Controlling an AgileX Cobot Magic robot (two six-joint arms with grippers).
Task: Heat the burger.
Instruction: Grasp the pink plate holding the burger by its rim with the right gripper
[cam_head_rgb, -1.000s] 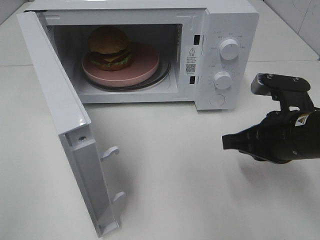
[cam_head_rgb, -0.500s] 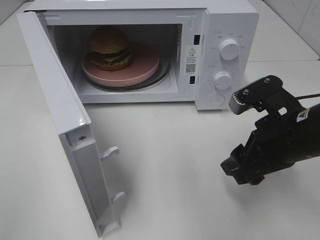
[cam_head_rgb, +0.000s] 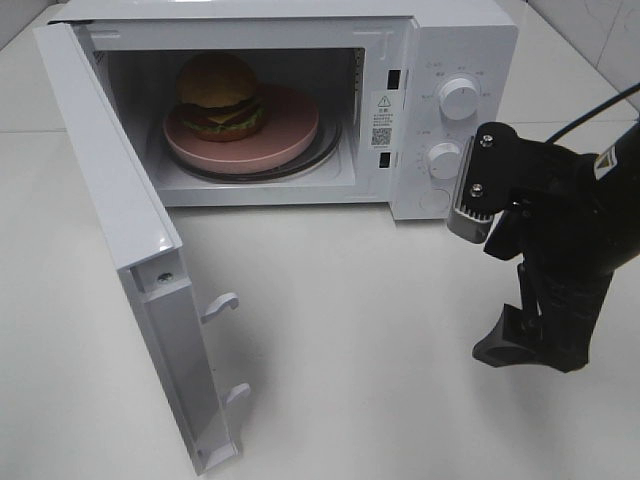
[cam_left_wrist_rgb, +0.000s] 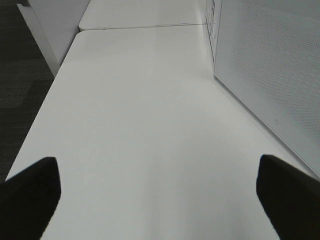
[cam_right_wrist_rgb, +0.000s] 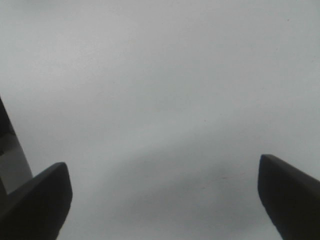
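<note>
Two abutting white tables (cam_head_rgb: 350, 330), dark carpet (cam_left_wrist_rgb: 20, 75)

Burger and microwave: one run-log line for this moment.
burger: on plate inside microwave | door: open | right pincer: open, empty | left pincer: open, empty

your right gripper (cam_head_rgb: 528, 345) points down over the table (cam_head_rgb: 350, 400), in front of the microwave (cam_head_rgb: 440, 40) and off its right front corner. the lower knob (cam_head_rgb: 445, 160) lies just left of and behind your wrist, with the upper knob (cam_head_rgb: 458, 98) above it. farther left, inside the cavity, the plate (cam_head_rgb: 295, 125) holds the burger (cam_head_rgb: 220, 90) on its left part. at the far left the door (cam_head_rgb: 110, 200) stands swung open, reaching forward over the table, its latch hooks (cam_head_rgb: 222, 303) facing right toward your gripper. your left gripper (cam_left_wrist_rgb: 160, 200) hangs over the table beside the door's outer face, on the side away from the cavity.
</note>
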